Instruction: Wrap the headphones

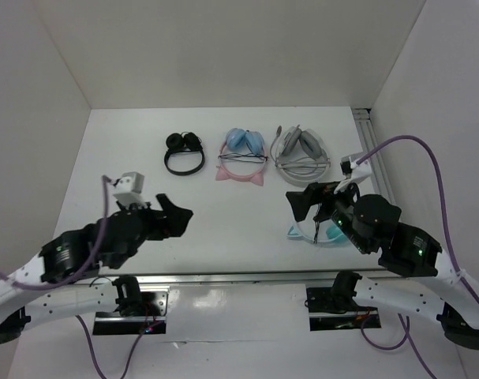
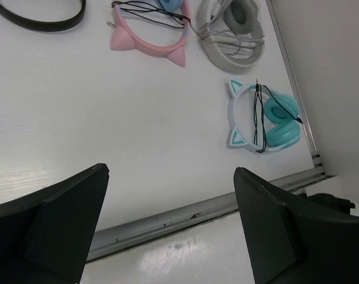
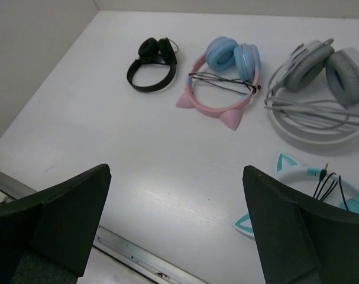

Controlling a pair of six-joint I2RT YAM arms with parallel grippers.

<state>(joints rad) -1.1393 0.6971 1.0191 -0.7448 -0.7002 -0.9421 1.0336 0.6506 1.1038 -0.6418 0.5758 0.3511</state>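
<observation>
Table: a white table (image 1: 223, 213) carries four sets of headphones. Three lie in a row at the far side, and the fourth lies alone near the front rail on the right.
Arms: the left gripper (image 1: 173, 213) hovers over bare table at the left, jaws spread wide and empty. The right gripper (image 1: 304, 202) hangs high above the lone set, also spread wide and holding nothing.
Row at the back: a black pair (image 1: 184, 154), a pink cat-ear pair (image 1: 243, 158) and a grey-white pair (image 1: 302, 150) lie well apart from both grippers and should be left alone.
The headphones (image 2: 265, 115): the teal set lies flat with its pale headband toward the middle of the table.
Cable (image 2: 259, 118): the thin black cable runs in several strands across the headband hoop, so the wrap looks largely done.
Plug end (image 3: 325, 171): it appears to lie loose by the band.
Doing it well: any finishing tuck probably calls for a narrow pinch on the free end alone. The band should be steadied and pulled gently so the loops do not slip off.
</observation>
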